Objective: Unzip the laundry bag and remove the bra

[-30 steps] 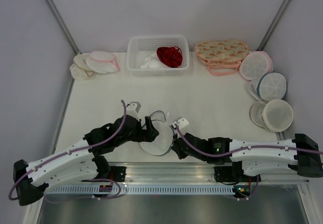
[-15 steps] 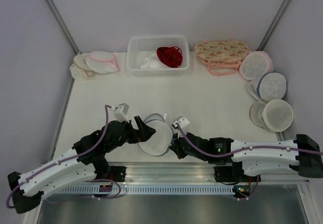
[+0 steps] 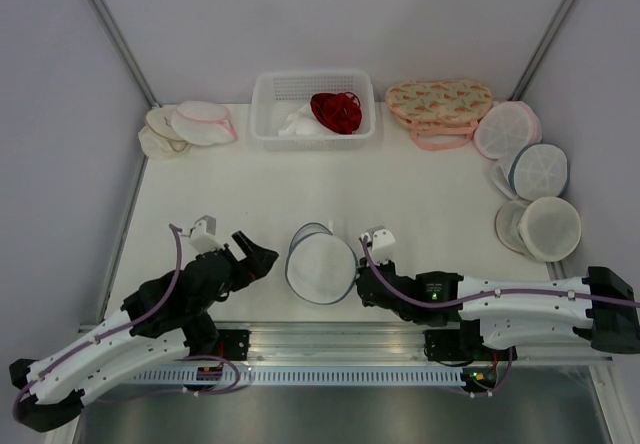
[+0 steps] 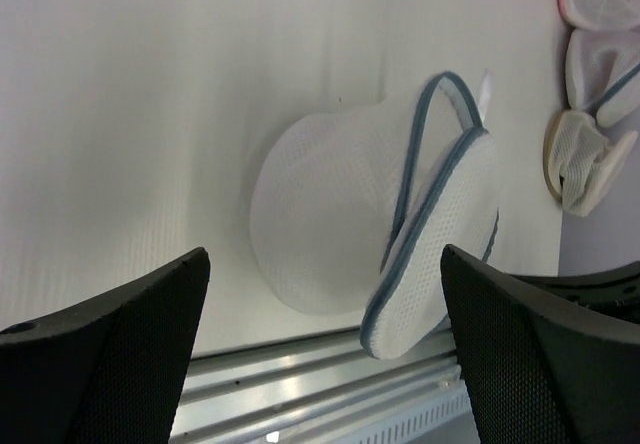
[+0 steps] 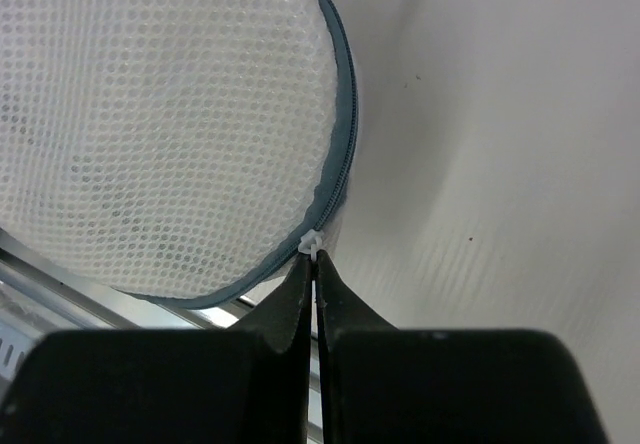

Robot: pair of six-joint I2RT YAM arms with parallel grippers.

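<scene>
Laundry bag (image 3: 320, 264) free of withdrawn, open left pincer (image 3: 264, 255); right pincer (image 5: 313, 264) clamped on zipper pull (image 5: 311, 243).

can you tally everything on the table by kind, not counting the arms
round bags: 6 (laundry bag, left pink-rimmed bag, beige bag, right pink-rimmed bag, blue-rimmed bag, cream bag)
flowered pouch: 1
basket: 1
cloth items in the basket: 2 (red garment, white cloth)
total: 10, though flaps behind the right stack could hide more
</scene>
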